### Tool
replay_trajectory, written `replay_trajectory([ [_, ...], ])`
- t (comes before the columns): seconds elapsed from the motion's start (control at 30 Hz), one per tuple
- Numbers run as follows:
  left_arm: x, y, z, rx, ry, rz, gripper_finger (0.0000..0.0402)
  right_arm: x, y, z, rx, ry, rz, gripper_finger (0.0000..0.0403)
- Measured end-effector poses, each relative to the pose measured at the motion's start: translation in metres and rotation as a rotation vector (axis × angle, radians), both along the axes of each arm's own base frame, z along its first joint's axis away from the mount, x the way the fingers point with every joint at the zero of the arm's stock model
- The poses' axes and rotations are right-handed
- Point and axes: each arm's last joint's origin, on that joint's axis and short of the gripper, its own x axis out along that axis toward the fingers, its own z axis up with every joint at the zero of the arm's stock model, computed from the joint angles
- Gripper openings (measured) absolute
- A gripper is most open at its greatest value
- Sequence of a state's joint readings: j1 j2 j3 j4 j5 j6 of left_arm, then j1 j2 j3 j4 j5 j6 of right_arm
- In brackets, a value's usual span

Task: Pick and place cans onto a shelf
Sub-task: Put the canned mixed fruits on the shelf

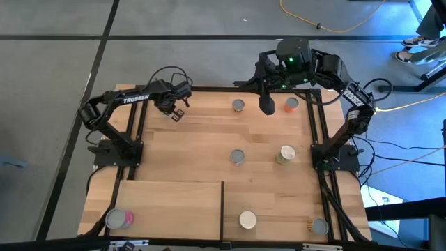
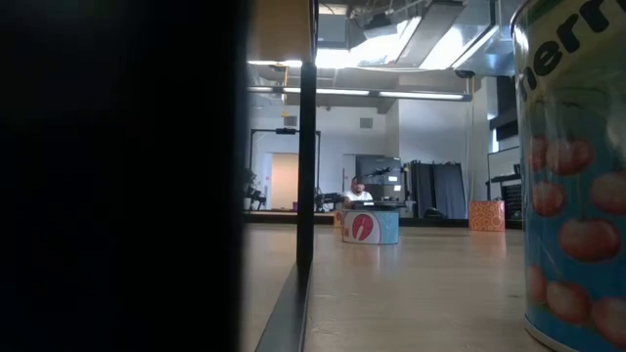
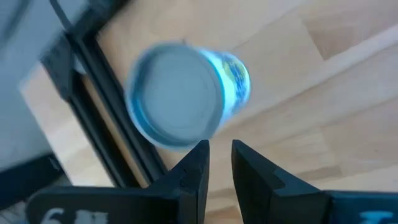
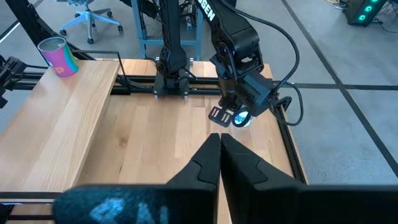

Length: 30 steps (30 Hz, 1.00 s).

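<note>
A blue can with a grey top [image 3: 179, 93] stands on the tabletop in the far left corner, beside the black frame rail. My left gripper [image 3: 219, 155] hangs over it, pointing steeply down, open by a narrow gap with nothing between its fingers. It hides this can in the high view [image 1: 178, 111]. The right wrist view shows a blue glint of the can [image 4: 242, 120] under it. My right gripper [image 4: 219, 146] waits shut, high over the far edge [image 1: 266, 106]. The shelf [image 1: 167, 202] at the near left carries a pink can [image 1: 118, 219] on its near left corner.
Other cans stand on the tabletop: two at the far edge [image 1: 238, 105] [image 1: 291, 104], two in the middle [image 1: 237, 157] [image 1: 286, 154], two at the near edge [image 1: 247, 220] [image 1: 319, 225]. Black frame rails [image 1: 136, 132] run along the table's sides. A person [image 2: 359, 193] sits far off in the room.
</note>
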<state>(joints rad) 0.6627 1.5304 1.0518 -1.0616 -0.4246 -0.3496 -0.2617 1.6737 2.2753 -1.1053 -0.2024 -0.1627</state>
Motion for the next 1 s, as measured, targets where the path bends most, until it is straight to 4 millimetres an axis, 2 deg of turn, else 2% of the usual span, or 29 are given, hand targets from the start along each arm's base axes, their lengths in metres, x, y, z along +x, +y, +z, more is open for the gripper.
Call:
replay_trajectory([
  [0.1, 0.000, 0.000, 0.000, -0.006, 0.020, -0.048, 0.0060, 0.000, 0.000, 0.000, 0.001, 0.000, 0.000, 0.0016],
  [0.37, 0.001, 0.004, 0.000, 0.033, 0.016, -0.045, 0.0060, 0.000, 0.000, 0.000, 0.001, 0.001, -0.001, 0.0016],
  [1.0, -0.008, 0.002, -0.018, 0.000, 0.027, -0.041, 0.0054, 0.000, 0.000, -0.001, 0.002, 0.008, 0.000, 0.0016],
])
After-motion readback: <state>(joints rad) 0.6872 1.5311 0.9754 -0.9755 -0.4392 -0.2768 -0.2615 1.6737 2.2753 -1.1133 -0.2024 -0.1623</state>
